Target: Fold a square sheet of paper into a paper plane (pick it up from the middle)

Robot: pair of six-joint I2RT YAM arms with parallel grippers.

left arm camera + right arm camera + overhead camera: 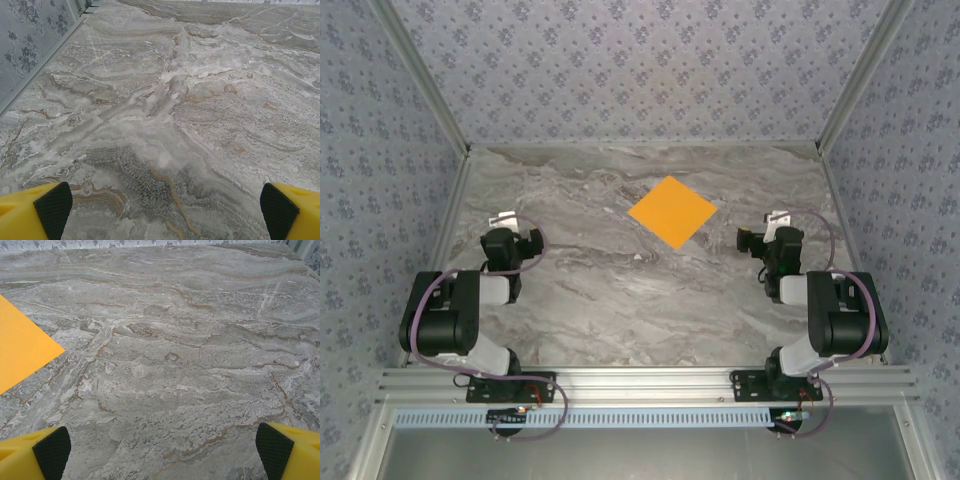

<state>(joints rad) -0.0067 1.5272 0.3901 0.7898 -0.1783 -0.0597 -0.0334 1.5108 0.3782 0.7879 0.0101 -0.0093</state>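
The square sheet of paper (672, 211) lies flat on the marble table, bright orange, turned like a diamond, a little right of centre and towards the back. One corner of the sheet (22, 345) reaches into the left edge of the right wrist view. My left gripper (503, 222) rests low at the left, well away from the sheet, open, with bare marble between its yellow fingers (166, 212). My right gripper (778, 222) sits to the right of the sheet, also open over bare marble (164, 452), nothing held.
Patterned walls close the table (590, 300) at the back and on both sides, with metal rails along the edges. The left wall's base (35, 65) runs close beside the left gripper. Open marble lies between the two arms.
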